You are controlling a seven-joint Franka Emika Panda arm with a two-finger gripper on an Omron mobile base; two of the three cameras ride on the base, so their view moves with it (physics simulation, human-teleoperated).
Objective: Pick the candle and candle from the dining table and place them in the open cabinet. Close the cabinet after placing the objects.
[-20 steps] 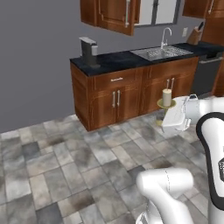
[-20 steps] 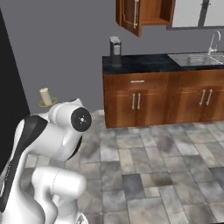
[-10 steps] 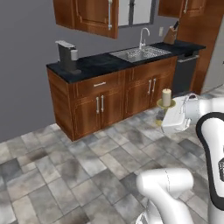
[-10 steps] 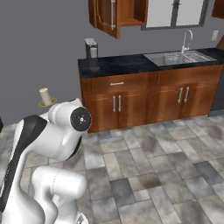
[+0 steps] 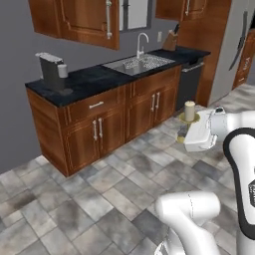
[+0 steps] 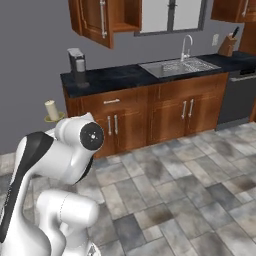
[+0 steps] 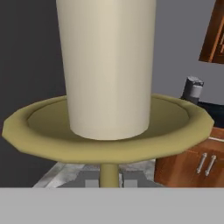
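The short, thick cream candle [image 7: 107, 65] stands upright on a wide, shallow brass dish [image 7: 43, 135] with a softly faceted rim and a matte, dull-gold surface. In the hand view the candle is a smooth, slightly tapering cylinder, and a thin brass stem [image 7: 109, 176] drops from the middle of the dish. The gripper [image 7: 109, 179] is clenched on that stem, with one small grey fingertip [image 7: 89, 179] close against each side of it.

In the left base view the same candle [image 5: 190, 110] rises above the white, blocky hand at the end of the arm, held in the air well above the floor [image 5: 89, 199], which is laid with mottled grey stone tiles of irregular rectangles. In the right base view the candle [image 6: 51, 110] pokes up just behind the arm's rounded white shoulder.

Ahead stands a long counter [image 5: 94, 79] with a glossy black stone top over reddish-brown wooden base cabinets with panelled doors and short silver handles. A ribbed steel sink [image 5: 139, 63] with a curved silver tap is set into it, a boxy grey coffee machine [image 5: 52, 72] stands near its left end, and a wooden knife block [image 5: 172, 42] sits towards the right end. Above the counter hangs the reddish-brown wooden wall cabinet [image 6: 107, 20], its panelled door [image 6: 92, 20] swung open and carrying a long vertical silver bar handle [image 6: 103, 17]. The candle is well apart from that cabinet, lower and to its side.
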